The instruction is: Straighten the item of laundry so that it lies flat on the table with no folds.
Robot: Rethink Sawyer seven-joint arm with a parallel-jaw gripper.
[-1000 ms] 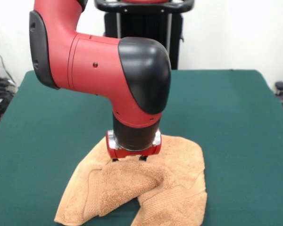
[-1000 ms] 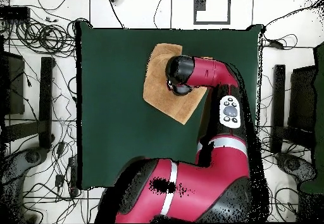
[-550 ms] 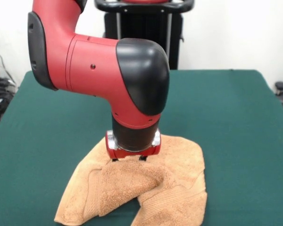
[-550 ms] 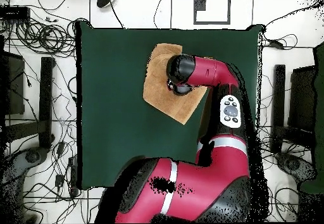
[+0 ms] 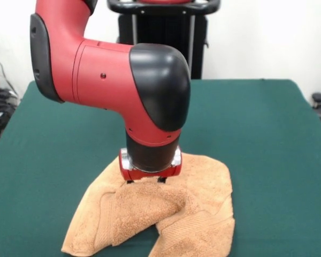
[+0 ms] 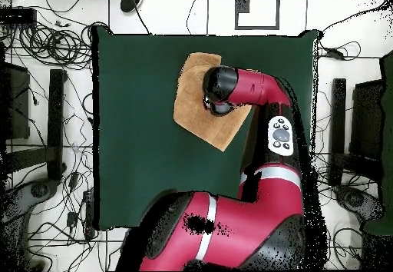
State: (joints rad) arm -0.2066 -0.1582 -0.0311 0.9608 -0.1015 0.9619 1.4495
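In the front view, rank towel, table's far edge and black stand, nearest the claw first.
1. Towel, directly under the claw.
2. Table's far edge, well behind it.
3. Black stand, beyond that edge.

Red arm (image 6: 253, 88) overlaps peach towel (image 6: 192, 107) on green table (image 6: 138, 131)

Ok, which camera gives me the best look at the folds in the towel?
The front view. There the towel shows a raised, bunched ridge just below the tool, with layers folded over toward the picture's bottom. The overhead view shows only the towel's flat outline on the table, with the arm covering part of it.
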